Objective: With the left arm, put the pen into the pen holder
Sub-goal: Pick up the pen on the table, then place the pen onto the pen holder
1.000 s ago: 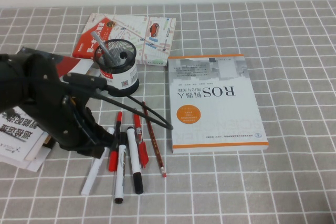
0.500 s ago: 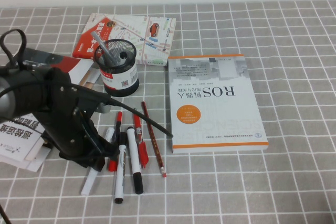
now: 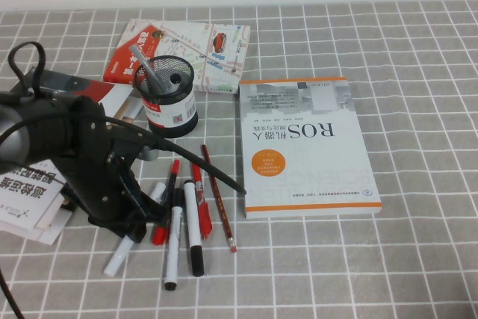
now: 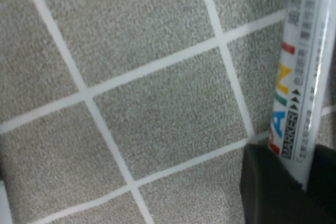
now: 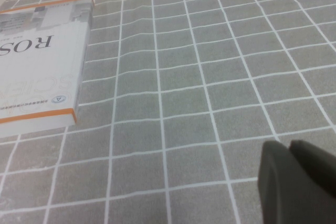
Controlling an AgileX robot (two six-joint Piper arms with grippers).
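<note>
We start at the left gripper (image 3: pixel 137 223), set low over the grey checked tablecloth (image 3: pixel 418 72) at the end of the bulky black left arm (image 3: pixel 75 147). It sits right over the long white pen (image 3: pixel 116 259). The wrist view shows the pen's printed barrel running into a dark part of the gripper. We cannot tell how far the gripper is open, or whether it actually grips the pen.

The pen lies slanted on the cloth, its lower end sticking out below the gripper. Just beside it lie a red pen (image 3: pixel 166 203), a slim white pen with a black cap (image 3: pixel 173 248), a thicker white marker with a black cap (image 3: pixel 193 229), a second red pen (image 3: pixel 200 199) and a dark red pencil (image 3: pixel 218 199).

Beyond them the round black wire-mesh pen holder (image 3: pixel 170 102) stands upright, well apart from the pen, with a grey pen (image 3: pixel 149 71) leaning inside it. A map-covered booklet (image 3: pixel 202 46) lies behind the holder and a white and orange book (image 3: pixel 306 147) to its right. Stacked booklets (image 3: pixel 30 199) lie under the arm.

The right gripper (image 5: pixel 294 182) shows only in its own wrist view, its jaws pressed together and empty, over bare cloth away from the book.
</note>
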